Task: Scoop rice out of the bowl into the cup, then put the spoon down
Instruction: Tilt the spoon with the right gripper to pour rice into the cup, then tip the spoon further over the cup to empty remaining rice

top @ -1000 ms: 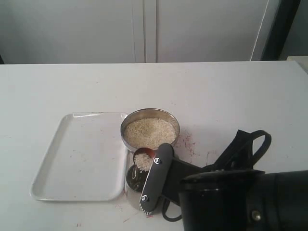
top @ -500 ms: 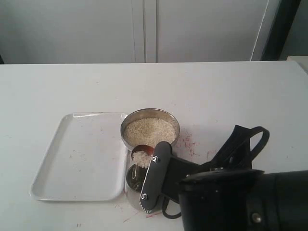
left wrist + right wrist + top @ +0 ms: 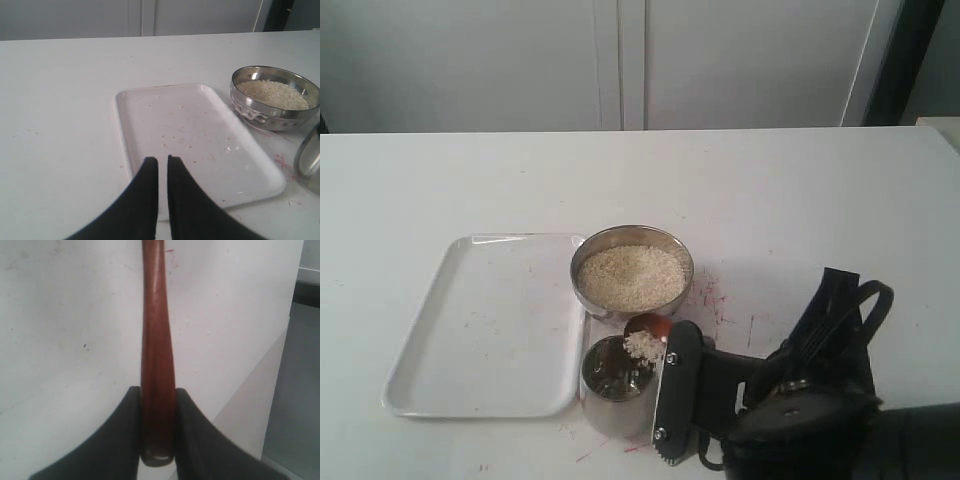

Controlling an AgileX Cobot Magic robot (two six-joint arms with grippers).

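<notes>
The steel bowl (image 3: pixel 588 297) sits mid-table, filled with off-white rice (image 3: pixel 631 276). Just in front of it stands the steel cup (image 3: pixel 610 405). The reddish-brown spoon (image 3: pixel 648 328) is tilted over the cup's rim, and a clump of rice is spilling off its head. My right gripper (image 3: pixel 677 338) is shut on the spoon's handle (image 3: pixel 156 340), which runs out between its fingers (image 3: pixel 127 440). My left gripper (image 3: pixel 162 159) hovers short of the near end of the white tray, its jaws almost together and nothing between them. In the left wrist view the bowl (image 3: pixel 260 117) and the cup (image 3: pixel 310 160) lie off to one side.
A white rectangular tray (image 3: pixel 480 320) lies left of the bowl and cup, touching or nearly touching them. Reddish specks mark the table around the cup and bowl. The right arm's dark body (image 3: pixel 840 420) fills the lower right of the exterior view.
The right arm has pulled back to the right, uncovering the cup. The spoon head has shifted right over the cup's rim and tipped, and its rice is sliding off.
</notes>
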